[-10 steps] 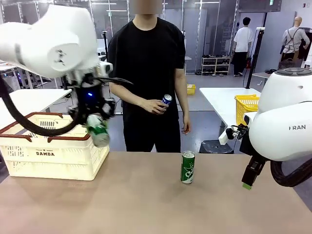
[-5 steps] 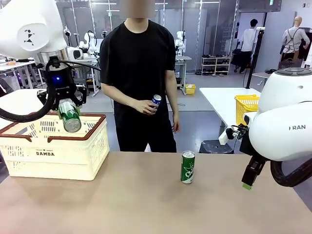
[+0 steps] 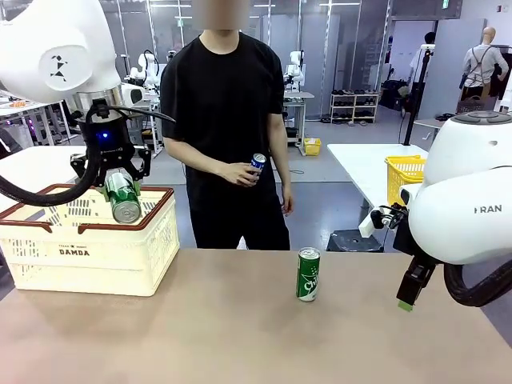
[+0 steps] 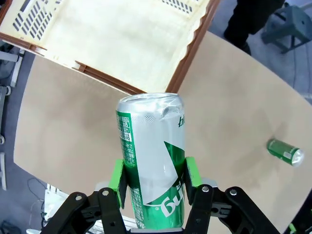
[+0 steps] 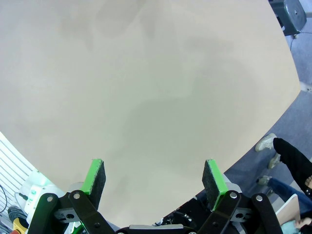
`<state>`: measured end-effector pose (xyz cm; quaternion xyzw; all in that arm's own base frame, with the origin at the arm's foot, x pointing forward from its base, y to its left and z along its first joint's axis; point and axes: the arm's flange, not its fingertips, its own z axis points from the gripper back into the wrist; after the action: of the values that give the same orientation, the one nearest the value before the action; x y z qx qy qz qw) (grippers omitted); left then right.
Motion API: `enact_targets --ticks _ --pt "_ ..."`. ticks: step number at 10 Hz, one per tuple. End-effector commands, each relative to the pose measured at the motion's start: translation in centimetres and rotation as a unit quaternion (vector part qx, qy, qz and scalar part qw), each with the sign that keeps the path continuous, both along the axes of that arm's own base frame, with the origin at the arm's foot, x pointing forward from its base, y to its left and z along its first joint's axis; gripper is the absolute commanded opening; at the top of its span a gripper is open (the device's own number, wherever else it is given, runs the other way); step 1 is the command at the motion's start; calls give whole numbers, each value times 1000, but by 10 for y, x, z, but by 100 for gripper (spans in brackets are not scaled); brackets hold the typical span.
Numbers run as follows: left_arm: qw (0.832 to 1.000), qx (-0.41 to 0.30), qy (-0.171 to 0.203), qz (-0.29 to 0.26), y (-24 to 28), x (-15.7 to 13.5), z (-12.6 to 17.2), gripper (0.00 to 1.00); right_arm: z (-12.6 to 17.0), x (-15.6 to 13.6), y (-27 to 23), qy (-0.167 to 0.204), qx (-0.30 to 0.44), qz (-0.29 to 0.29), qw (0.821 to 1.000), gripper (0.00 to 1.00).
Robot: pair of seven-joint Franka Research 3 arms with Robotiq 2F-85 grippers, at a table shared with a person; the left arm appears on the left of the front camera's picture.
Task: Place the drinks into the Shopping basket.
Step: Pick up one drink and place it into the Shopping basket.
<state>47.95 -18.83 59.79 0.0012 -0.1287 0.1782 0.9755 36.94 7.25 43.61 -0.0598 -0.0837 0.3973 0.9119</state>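
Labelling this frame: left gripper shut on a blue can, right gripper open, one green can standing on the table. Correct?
Not quite: the held can in the left gripper is green, not blue, as the left wrist view shows. The right gripper is open and the other green can stands on the table.

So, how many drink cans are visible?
3: green can in the left gripper at the basket; second green can upright on the table; blue can in the person's hand. Basket floor partly hidden.
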Motion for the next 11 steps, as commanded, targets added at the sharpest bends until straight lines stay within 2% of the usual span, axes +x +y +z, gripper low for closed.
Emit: enact_targets --ticks 1,2,4,6,7,9,10,11 --pt "999 35 -16 -37 17 33 3 57 0 0 -1 1 -3 3 1000 100" --pt "998 25 -3 -63 33 50 7 57 0 0 -1 1 -3 3 1000 100" --pt "997 23 10 -71 57 86 5 57 0 0 -1 1 -3 3 1000 100" --pt "991 11 41 -128 70 114 -10 57 0 0 -1 1 -3 3 1000 100" --pt "983 -5 48 -175 73 125 -18 57 0 0 -1 1 -3 3 1000 100" --pt "976 30 50 -212 85 149 -35 57 0 0 -1 1 -3 3 1000 100" --pt "978 45 44 -197 89 151 -38 57 0 0 -1 1 -3 3 1000 100" --pt "976 47 37 -208 93 156 -43 57 0 0 -1 1 -3 3 1000 100"
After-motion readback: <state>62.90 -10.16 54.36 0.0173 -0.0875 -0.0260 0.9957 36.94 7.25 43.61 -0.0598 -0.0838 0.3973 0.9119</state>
